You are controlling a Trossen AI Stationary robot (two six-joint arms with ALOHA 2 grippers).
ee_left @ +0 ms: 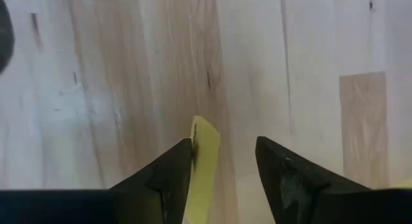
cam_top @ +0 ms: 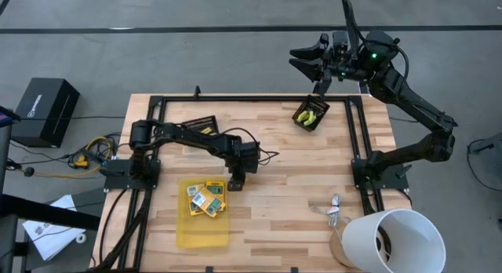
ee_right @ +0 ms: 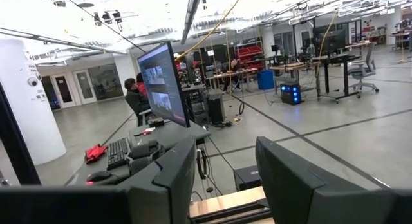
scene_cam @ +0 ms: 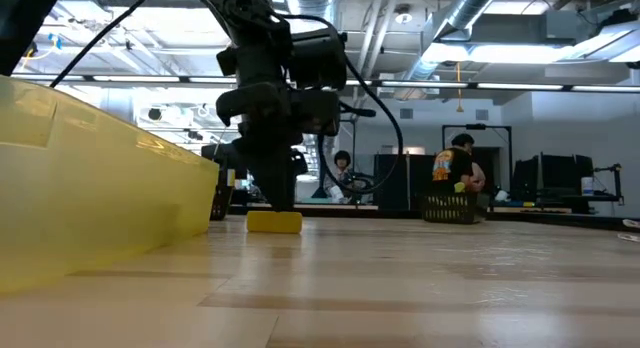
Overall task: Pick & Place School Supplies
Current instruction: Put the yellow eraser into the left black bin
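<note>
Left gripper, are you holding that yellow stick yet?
Not yet: the left gripper is open around the yellow stick, which lies on the table. The right gripper holds nothing.

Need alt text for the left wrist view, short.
The left tool hangs open just above the pale wooden table, its two dark fingers straddling a short yellow stick lying on the wood. The stick sits nearer one finger, with a bare gap on its other side.

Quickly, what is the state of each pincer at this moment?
Left pincer: open, around a yellow stick lying on the table, not yet closed on it.
Right pincer: open, empty, raised beyond the table's far edge.
</note>
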